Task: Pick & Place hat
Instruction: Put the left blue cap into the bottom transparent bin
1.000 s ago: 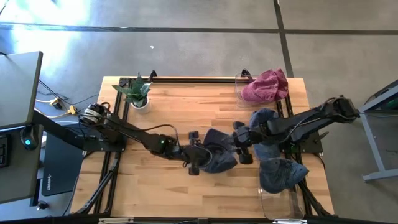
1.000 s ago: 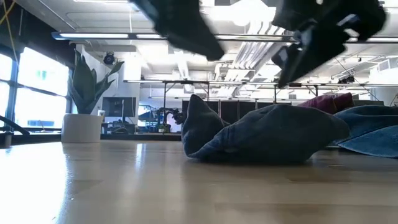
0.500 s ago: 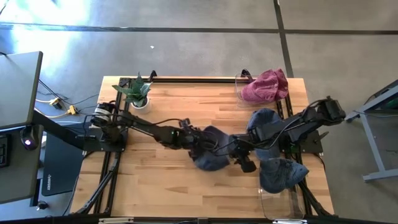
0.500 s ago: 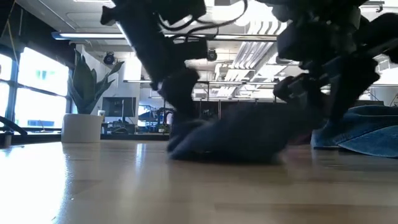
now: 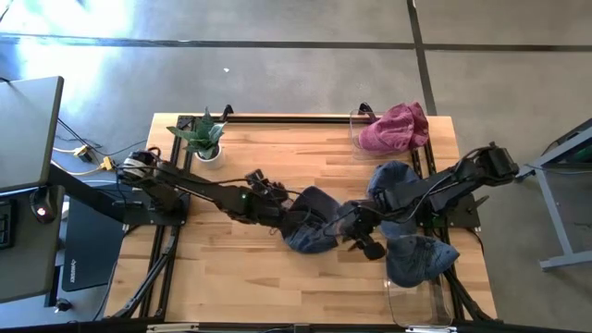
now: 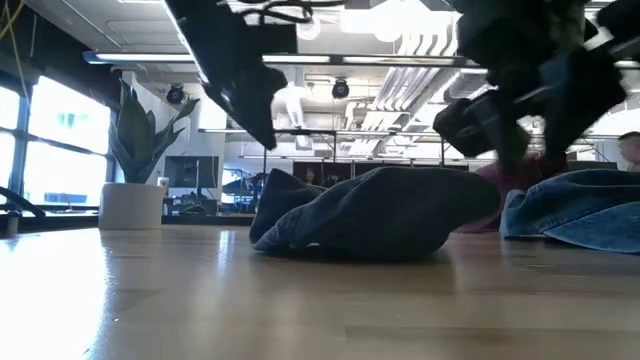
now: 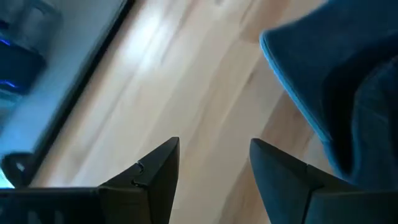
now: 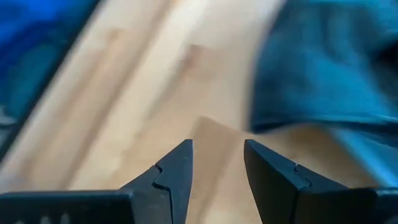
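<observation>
A dark denim hat [image 5: 314, 224] lies crumpled on the wooden table near its middle, and the low view shows the hat [image 6: 375, 215] resting on its underside. My left gripper [image 5: 276, 205] is open just left of the hat and above the table; in its wrist view the left gripper [image 7: 214, 146] frames bare wood, with the hat's edge [image 7: 323, 93] beside it. My right gripper [image 5: 361, 239] is open at the hat's right near side, raised. Its wrist view has the right gripper [image 8: 217, 146] over wood, the hat [image 8: 329, 68] just beyond.
More denim hats lie at the table's right, one [image 5: 393, 178] farther back and one [image 5: 418, 259] by a clear bin [image 5: 416, 310] at the near right corner. A pink hat [image 5: 396, 127] sits in a clear container at the far right. A potted plant [image 5: 205, 139] stands far left.
Both grippers came down onto the hat half a second ago, then rose off it. The left gripper has moved toward the far-left, the right one toward the near edge. The hat has slid slightly left and its raised left peak has sunk a little.
</observation>
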`<state>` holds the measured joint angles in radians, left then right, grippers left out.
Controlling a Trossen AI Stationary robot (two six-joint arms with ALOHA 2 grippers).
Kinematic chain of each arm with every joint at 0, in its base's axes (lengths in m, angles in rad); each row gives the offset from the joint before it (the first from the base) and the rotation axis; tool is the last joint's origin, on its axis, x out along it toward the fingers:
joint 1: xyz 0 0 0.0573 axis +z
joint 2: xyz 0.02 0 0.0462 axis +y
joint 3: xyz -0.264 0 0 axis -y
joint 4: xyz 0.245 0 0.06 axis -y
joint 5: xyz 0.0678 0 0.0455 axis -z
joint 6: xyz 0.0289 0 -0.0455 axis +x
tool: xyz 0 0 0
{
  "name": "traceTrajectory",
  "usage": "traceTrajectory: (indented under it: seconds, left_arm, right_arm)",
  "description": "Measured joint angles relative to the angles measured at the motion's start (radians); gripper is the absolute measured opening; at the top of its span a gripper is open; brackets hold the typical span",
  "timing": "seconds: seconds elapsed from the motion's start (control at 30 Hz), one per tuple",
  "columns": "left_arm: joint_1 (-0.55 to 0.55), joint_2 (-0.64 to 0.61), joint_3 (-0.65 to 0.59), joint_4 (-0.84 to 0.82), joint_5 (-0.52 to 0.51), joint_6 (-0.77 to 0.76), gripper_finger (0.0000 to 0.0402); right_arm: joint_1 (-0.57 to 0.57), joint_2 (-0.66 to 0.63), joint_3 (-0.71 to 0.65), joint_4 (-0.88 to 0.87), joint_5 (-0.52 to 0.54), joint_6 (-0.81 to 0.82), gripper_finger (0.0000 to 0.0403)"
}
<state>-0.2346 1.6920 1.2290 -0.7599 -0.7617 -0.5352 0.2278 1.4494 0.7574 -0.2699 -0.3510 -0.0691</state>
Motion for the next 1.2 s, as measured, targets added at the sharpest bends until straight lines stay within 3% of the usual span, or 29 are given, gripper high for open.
traceTrajectory:
  seconds: [0.1,0.3,0.5,0.7,1.03,1.2]
  left_arm:
    - [0.040,-0.029,-0.045,0.011,0.039,-0.019,0.0191]
    - [0.140,-0.009,-0.185,0.253,0.122,0.052,0.0191]
    - [0.186,0.033,-0.307,0.550,0.262,0.204,0.0191]
    - [0.182,0.056,-0.322,0.724,0.383,0.295,0.0191]
    - [0.182,0.058,-0.317,0.892,0.545,0.322,0.0191]
    - [0.181,0.019,-0.294,0.791,0.484,0.282,0.0191]
  right_arm:
    - [0.019,0.016,-0.020,0.053,-0.081,0.002,0.0133]
    - [0.027,0.106,-0.022,0.159,-0.079,0.006,0.0102]
    - [0.007,0.134,-0.001,0.240,0.158,-0.065,0.0076]
    - [-0.023,0.134,0.014,0.246,0.343,0.018,0.0062]
    - [-0.067,0.142,0.014,0.122,0.354,0.118,0.0058]
    - [-0.099,0.142,0.014,0.011,0.356,0.161,0.0059]
